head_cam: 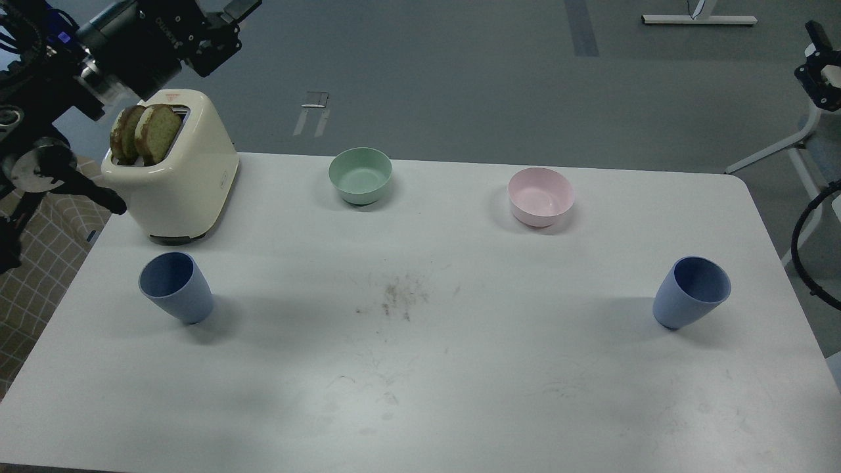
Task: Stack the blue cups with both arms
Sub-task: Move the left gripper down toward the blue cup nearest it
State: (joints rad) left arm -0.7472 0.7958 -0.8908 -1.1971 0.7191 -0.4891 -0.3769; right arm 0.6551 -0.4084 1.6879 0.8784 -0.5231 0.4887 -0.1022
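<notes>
Two blue cups stand upright on the white table. The left blue cup is near the left edge, in front of the toaster. The right blue cup is near the right edge. Both are empty and far apart. My left gripper is raised at the top left, above and behind the toaster, its fingers apart and empty. My right gripper shows only partly at the top right edge, beyond the table; its fingers cannot be told apart.
A cream toaster with two bread slices stands at the back left. A mint-green bowl and a pale pink bowl sit along the back. Dark stains mark mid-table.
</notes>
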